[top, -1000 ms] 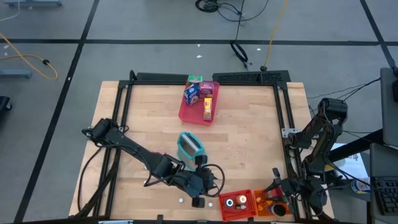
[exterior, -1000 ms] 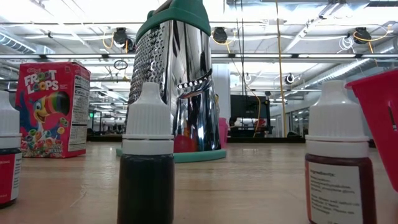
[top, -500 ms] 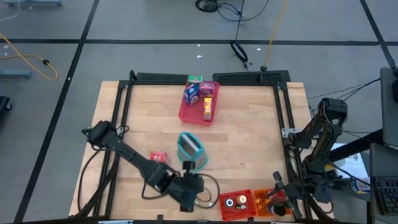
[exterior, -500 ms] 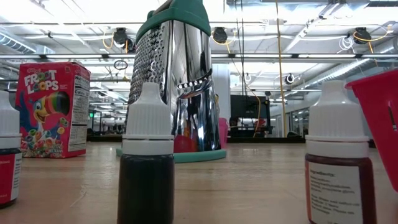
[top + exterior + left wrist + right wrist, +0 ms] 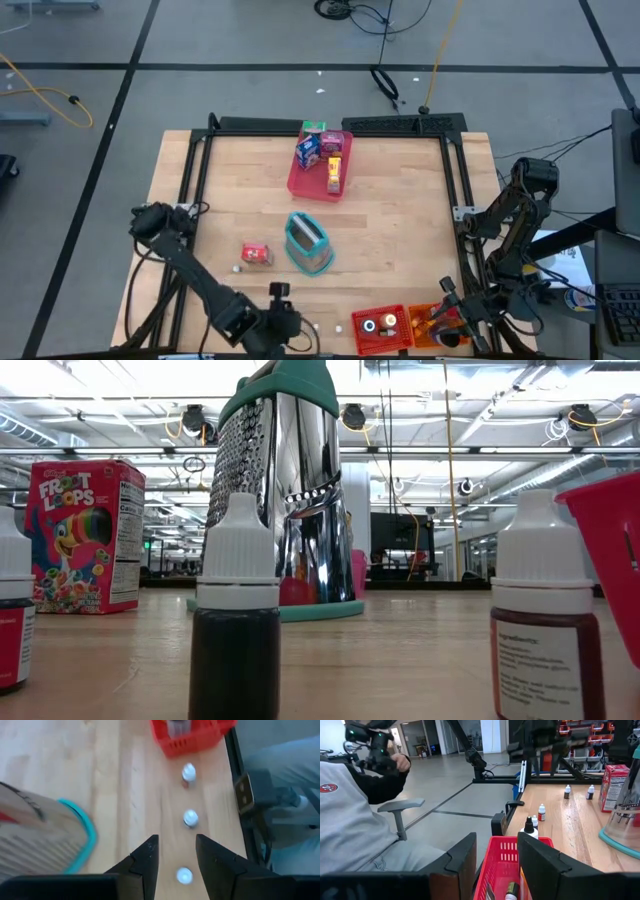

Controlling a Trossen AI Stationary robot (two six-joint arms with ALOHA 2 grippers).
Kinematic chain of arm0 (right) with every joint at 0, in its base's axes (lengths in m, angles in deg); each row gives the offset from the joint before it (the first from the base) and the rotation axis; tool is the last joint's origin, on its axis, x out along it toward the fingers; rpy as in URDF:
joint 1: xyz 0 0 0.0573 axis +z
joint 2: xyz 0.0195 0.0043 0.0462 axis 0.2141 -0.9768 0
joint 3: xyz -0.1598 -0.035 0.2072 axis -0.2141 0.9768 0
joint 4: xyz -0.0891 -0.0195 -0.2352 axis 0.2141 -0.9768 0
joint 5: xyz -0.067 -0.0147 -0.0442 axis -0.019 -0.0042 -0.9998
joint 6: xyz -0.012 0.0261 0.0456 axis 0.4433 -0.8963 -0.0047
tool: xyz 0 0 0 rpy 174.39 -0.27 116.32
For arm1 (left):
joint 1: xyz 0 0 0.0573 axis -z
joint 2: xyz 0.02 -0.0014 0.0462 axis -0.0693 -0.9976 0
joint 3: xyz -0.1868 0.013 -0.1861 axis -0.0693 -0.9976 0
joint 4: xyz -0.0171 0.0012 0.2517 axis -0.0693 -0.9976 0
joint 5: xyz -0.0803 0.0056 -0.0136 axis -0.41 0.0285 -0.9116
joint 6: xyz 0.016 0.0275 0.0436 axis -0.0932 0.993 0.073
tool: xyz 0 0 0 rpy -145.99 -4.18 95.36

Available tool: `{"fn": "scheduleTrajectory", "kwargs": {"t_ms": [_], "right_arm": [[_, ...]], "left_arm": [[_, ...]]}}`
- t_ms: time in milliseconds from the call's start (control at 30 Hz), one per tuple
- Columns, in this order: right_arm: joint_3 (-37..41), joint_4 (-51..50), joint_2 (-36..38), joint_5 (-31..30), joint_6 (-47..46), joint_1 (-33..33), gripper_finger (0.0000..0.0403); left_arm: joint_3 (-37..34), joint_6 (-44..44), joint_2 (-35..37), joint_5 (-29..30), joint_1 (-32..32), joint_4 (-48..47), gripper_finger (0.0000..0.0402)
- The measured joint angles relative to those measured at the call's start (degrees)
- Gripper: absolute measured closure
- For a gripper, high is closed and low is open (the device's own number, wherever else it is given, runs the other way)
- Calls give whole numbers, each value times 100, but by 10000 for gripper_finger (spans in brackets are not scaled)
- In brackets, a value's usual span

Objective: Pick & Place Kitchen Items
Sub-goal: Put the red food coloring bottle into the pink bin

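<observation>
My left gripper (image 5: 297,330) (image 5: 176,852) hovers open at the table's near edge, pointing toward the red bin (image 5: 380,327) (image 5: 192,737). A row of small white-capped bottles (image 5: 190,817) stands on the wood ahead of it; the nearest bottle (image 5: 184,876) shows in the gap between its fingers, and I cannot tell whether they touch it. A red cereal box (image 5: 256,254) (image 5: 85,535) and a steel grater (image 5: 307,243) (image 5: 285,490) stand mid-table. My right gripper (image 5: 450,318) (image 5: 496,845) is open beside the red bin (image 5: 512,865), holding nothing.
A pink tray (image 5: 305,183) at the far middle holds blue, green and yellow packets. An orange bin (image 5: 432,328) sits to the right of the red one. A black frame (image 5: 455,180) borders the table. A seated person (image 5: 355,815) is beyond the table's near edge.
My left gripper has swung from beside the grater toward the table's near edge and to the left, sinking lower. Its arm no longer covers the red cereal box, which stands in the same place as before.
</observation>
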Motion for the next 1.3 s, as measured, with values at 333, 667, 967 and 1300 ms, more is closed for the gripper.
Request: {"fn": "scheduleTrajectory", "kwargs": {"t_ms": [333, 667, 967, 1300], "right_arm": [[0, 2, 0, 2, -25, 0, 269], [0, 0, 0, 2, -22, 0, 269], [0, 0, 0, 4, -22, 0, 269], [0, -4, 0, 4, -22, 0, 269]], "left_arm": [[-1133, -320, 0, 57, 226, 1235, 270], [-1821, -730, 0, 52, 221, 2016, 270], [-2129, -780, 2, 50, 224, 2602, 270], [-2176, -972, 2, 52, 220, 2597, 270]]}}
